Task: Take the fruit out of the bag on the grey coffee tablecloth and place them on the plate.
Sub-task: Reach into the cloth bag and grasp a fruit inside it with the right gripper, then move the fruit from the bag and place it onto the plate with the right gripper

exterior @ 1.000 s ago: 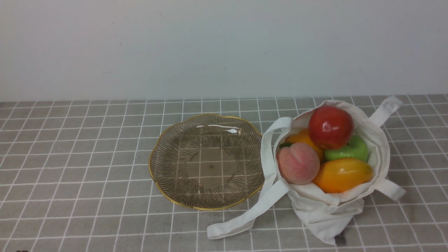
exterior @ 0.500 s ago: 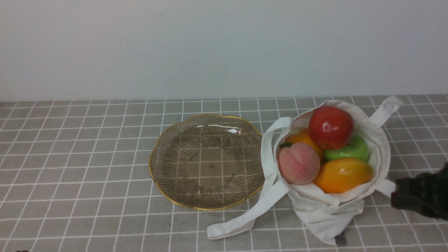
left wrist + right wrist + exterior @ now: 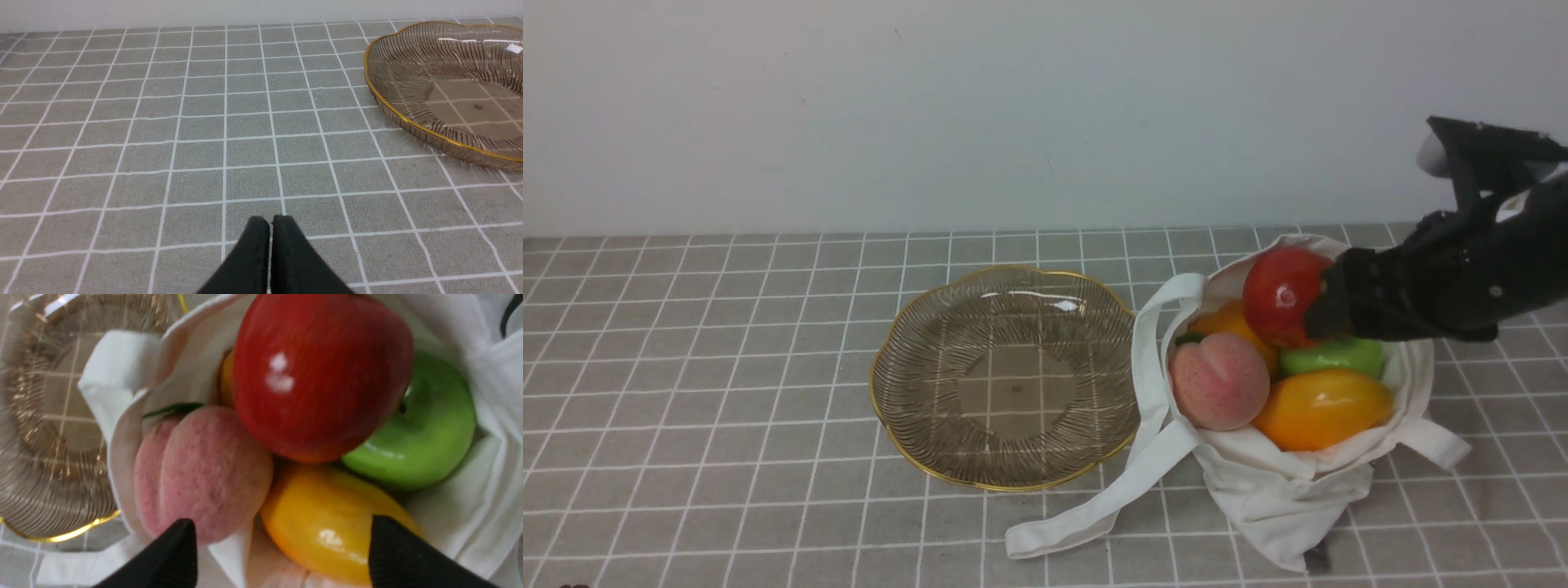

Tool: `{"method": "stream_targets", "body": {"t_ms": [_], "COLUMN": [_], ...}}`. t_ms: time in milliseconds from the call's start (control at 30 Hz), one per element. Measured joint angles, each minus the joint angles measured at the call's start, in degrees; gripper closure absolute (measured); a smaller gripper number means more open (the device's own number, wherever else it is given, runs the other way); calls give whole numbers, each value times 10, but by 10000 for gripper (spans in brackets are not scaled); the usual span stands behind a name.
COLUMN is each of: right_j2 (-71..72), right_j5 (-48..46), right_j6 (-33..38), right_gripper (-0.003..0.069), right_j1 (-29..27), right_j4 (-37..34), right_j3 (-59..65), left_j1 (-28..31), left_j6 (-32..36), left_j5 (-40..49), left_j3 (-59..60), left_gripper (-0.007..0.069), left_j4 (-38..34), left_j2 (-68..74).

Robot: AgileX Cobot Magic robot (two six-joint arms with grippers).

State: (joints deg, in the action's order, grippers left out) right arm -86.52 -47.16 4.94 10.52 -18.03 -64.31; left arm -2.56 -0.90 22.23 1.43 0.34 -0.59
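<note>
I am looking at the bag, and it is sitting on the grey coffee tablecloth on the right side, just beside the plate. The bag's mouth is gaping open, and all the fruit is lying inside it. The red apple is sitting on top at the back. The green apple is peeking out under it. The peach is leaning on the side nearest the plate, and one mango is lying across the front. A second mango is poking out behind the peach. Through the plate's brown glass I am seeing only the cloth's white lines. One long white strap is trailing down over the cloth, past the plate's edge. My right gripper is reaching in from the right and hanging over the bag's mouth, right by the red apple. Its two black fingers are standing wide apart and gripping nothing. I cannot tell if they are touching any fruit. My left gripper is hanging over bare cloth near the plate, well apart from the bag. Its two fingers are pressing tight together, with nothing between them.
</note>
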Motion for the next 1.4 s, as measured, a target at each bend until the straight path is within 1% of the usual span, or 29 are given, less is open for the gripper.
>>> {"method": "stream_targets", "body": {"t_ms": [100,133,267,433,667,767,833,867,900,1033,1200,1400], "right_j2": [-37,-48,-81,-114,-136,-142,-143,-143,-142,-133,-100,-10], "right_j5": [3,6,39,88,137,143,143,140,138,117,56,-28], "right_j6": [-36,-44,-59,-78,-90,-90,-90,-89,-87,-80,-77,-77], "right_gripper": [15,-5,-29,-32,-32,-10,26,48,53,53,53,53], "right_j1": [0,0,0,1,1,1,1,1,1,1,1,1], "right_j4": [25,29,26,9,8,7,6,6,6,6,26,52], "right_j3": [-29,-36,-44,-45,-49,-49,-49,-49,-49,-49,-49,-49], "left_j1": [0,0,0,0,0,0,0,0,0,0,0,0], "left_j6": [0,0,0,0,0,0,0,0,0,0,0,0], "left_j5": [0,0,0,0,0,0,0,0,0,0,0,0], "left_j3": [0,0,0,0,0,0,0,0,0,0,0,0], "left_gripper": [633,633,633,633,633,633,633,633,633,633,633,633], "left_j4": [0,0,0,0,0,0,0,0,0,0,0,0], "left_j2": [0,0,0,0,0,0,0,0,0,0,0,0]}}
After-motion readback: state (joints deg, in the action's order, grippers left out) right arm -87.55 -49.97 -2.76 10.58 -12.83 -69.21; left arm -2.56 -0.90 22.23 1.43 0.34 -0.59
